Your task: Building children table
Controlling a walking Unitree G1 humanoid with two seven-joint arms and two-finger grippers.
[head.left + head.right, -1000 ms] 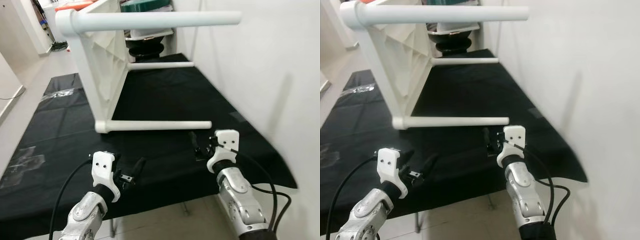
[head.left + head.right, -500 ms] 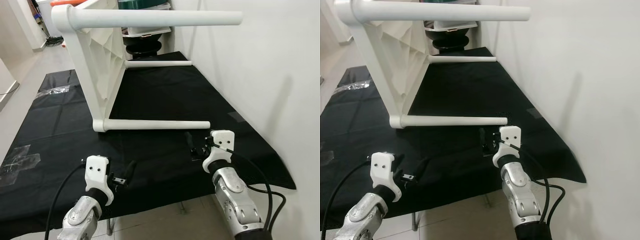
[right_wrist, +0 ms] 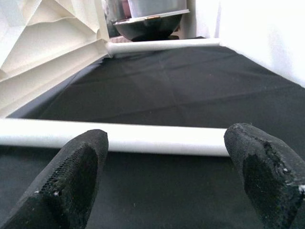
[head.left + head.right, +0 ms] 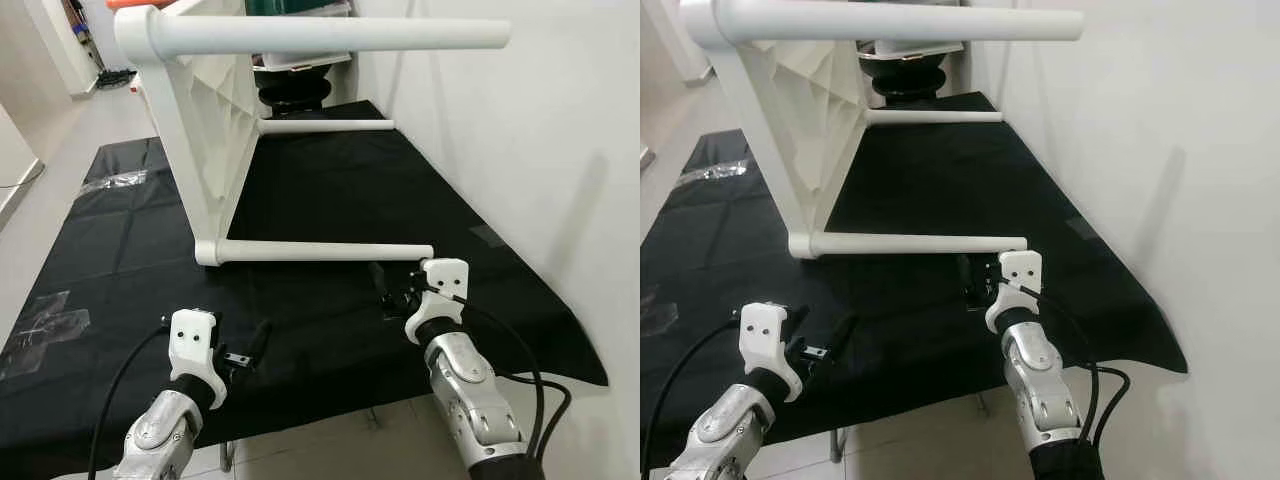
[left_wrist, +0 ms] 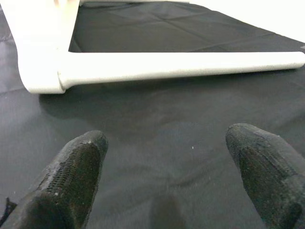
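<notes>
A white children's table (image 4: pixel 205 130) lies on its side on a black mat (image 4: pixel 330 190), its round legs pointing right. The near lower leg (image 4: pixel 320 251) rests on the mat; another leg (image 4: pixel 330 36) juts out high above it, and a far leg (image 4: pixel 325 126) lies behind. My right gripper (image 4: pixel 383 290) hovers open just in front of the near leg's free end, nothing between its fingers (image 3: pixel 76 176). My left gripper (image 4: pixel 258 340) is open over the mat, nearer to me, with the near leg (image 5: pixel 181 64) ahead of its fingers (image 5: pixel 71 176).
A white wall (image 4: pixel 520 150) runs along the right side of the mat. A black round object (image 4: pixel 292 98) with bins on it stands behind the table. Clear tape strips (image 4: pixel 40 325) lie on the mat at left, and tiled floor (image 4: pixel 330 445) shows at the near edge.
The camera has shifted slightly. My left arm is a little further left than a second ago; the right gripper stays near the leg's end.
</notes>
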